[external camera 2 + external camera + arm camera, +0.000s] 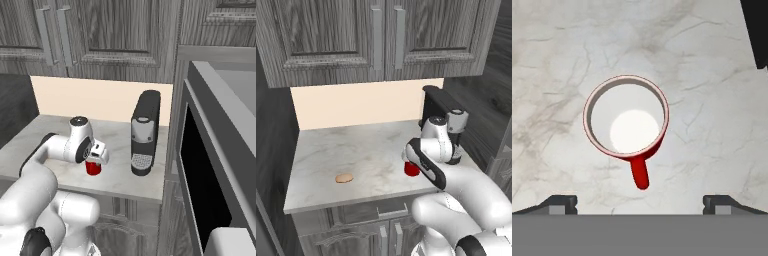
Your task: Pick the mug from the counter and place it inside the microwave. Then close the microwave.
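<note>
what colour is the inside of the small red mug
White inside the small red mug, clearest in the hand view.

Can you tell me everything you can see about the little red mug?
The mug is small, round and shiny red outside, white inside, and looks empty. One short red handle sticks out from its side. It stands upright on the marbled counter, near the front edge, left of the black coffee machine. Nothing touches it but the counter. The robot's hand hangs right above it with its fingers spread wide open, not holding it.
</note>
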You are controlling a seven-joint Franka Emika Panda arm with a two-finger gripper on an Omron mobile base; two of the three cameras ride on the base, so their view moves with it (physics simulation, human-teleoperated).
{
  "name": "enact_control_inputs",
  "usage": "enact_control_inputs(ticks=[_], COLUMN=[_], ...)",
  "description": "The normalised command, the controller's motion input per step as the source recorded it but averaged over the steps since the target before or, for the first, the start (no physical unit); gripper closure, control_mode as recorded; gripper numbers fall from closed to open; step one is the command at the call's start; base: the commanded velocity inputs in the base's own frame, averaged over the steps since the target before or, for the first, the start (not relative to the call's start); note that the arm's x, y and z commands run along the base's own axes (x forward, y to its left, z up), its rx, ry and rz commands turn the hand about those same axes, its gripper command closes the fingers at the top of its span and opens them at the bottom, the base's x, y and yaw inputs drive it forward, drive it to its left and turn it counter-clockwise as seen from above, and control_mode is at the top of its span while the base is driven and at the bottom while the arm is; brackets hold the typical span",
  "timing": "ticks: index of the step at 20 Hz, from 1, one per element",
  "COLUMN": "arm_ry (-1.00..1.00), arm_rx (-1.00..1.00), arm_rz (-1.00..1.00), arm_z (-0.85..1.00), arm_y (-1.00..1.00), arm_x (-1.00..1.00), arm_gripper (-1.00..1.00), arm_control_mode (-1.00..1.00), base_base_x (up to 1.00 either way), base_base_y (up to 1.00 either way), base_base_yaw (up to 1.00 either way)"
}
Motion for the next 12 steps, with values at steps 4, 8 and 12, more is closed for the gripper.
enact_control_inputs(ticks=[4,8,12], arm_ry=[0.00,0.00,0.00], arm_rx=[0.00,0.00,0.00], arm_rz=[0.00,0.00,0.00], arm_z=[-0.21,-0.26,-0.25], arm_y=[0.00,0.00,0.00], arm_x=[0.22,-0.01,0.00], arm_gripper=[-1.00,-1.00,-1.00], arm_control_mode=[-1.00,-1.00,-1.00], base_base_x=[0.00,0.00,0.00], base_base_y=[0.00,0.00,0.00], base_base_yaw=[0.00,0.00,0.00])
